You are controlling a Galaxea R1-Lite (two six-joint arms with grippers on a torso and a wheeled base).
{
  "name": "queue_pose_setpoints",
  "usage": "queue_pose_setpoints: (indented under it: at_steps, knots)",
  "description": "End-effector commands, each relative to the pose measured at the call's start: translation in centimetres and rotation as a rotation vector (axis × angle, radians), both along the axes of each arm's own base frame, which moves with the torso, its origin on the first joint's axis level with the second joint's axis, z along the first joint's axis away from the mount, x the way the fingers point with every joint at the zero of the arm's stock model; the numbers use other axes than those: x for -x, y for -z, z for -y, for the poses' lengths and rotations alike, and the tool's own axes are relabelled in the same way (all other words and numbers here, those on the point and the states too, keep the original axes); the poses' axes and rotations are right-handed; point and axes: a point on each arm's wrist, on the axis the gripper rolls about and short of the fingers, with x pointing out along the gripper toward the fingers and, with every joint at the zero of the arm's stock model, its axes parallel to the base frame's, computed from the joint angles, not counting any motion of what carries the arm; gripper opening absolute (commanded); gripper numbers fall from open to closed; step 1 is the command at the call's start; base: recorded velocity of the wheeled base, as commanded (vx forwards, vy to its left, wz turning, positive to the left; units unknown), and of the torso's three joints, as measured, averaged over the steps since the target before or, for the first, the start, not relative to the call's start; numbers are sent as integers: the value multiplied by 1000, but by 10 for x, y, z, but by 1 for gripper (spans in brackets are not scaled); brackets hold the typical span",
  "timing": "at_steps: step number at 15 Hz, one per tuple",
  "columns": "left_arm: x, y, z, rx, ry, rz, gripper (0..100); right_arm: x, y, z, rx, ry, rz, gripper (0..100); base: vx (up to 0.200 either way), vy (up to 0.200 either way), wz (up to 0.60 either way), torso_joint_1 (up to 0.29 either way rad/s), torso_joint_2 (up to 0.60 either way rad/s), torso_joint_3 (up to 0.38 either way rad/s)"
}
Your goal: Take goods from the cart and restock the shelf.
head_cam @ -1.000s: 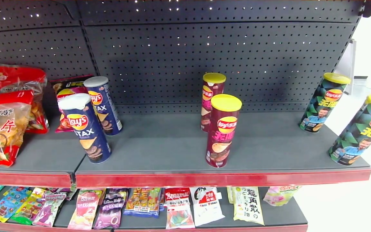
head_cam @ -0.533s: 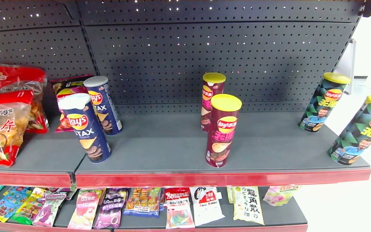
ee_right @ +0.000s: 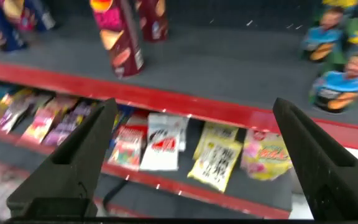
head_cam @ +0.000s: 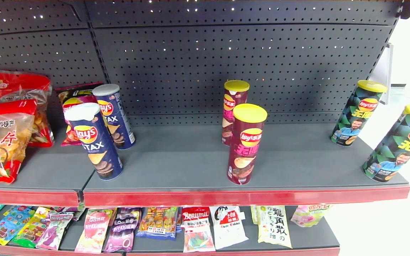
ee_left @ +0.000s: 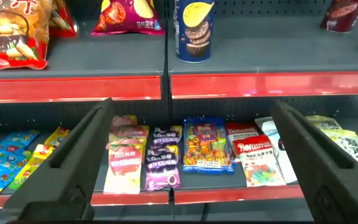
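Left claw point(ee_left: 191, 109) and right claw point(ee_right: 194, 106) are both released and carry nothing, facing the shelf point(head_cam: 176, 160). An arm swinging in could clip the front maroon chip can point(head_cam: 246, 144) or the green chip can point(head_cam: 397, 142) at the right end. Both are tall, stand near the edge, and would likely topple.

- We see open shelf deck point(head_cam: 176, 156) between the blue cans point(head_cam: 93, 142) and maroon cans point(head_cam: 247, 142), a wide gap running back to the pegboard point(head_cam: 190, 71).
- We see a second open stretch between the maroon cans and the green cans point(head_cam: 358, 113).
- Left end is blocked: snack bags point(head_cam: 7, 140) crowd it, just beside the blue cans.
- Lower shelf point(head_cam: 315, 234): candy packets point(head_cam: 198, 227) lie side by side along the front.
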Motion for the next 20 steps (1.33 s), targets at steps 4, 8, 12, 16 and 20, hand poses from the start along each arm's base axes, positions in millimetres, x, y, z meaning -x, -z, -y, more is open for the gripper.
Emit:
queue_pose_setpoints:
  at_steps: [4, 8, 12, 16, 20]
  knots:
    - [0, 0, 0, -1, -1, -4, 100, -122, -8, -38, 146, -110, -447, 100, 0, 0, 0, 0, 0, 0]
    - [0, 1, 0, -1, -1, -4, 100, -188, 2, -59, 192, -92, -570, 100, 0, 0, 0, 0, 0, 0]
    - [0, 1, 0, -1, -1, -4, 100, -220, 11, -70, 215, -95, -615, 100, 0, 0, 0, 0, 0, 0]
    - [0, 1, 0, -1, -1, -4, 100, -242, 22, -83, 254, -108, -641, 100, 0, 0, 0, 0, 0, 0]
    - [0, 1, 0, -1, 0, -4, 100, -256, 29, -99, 283, -116, -643, 100, 0, 0, 0, 0, 0, 0]
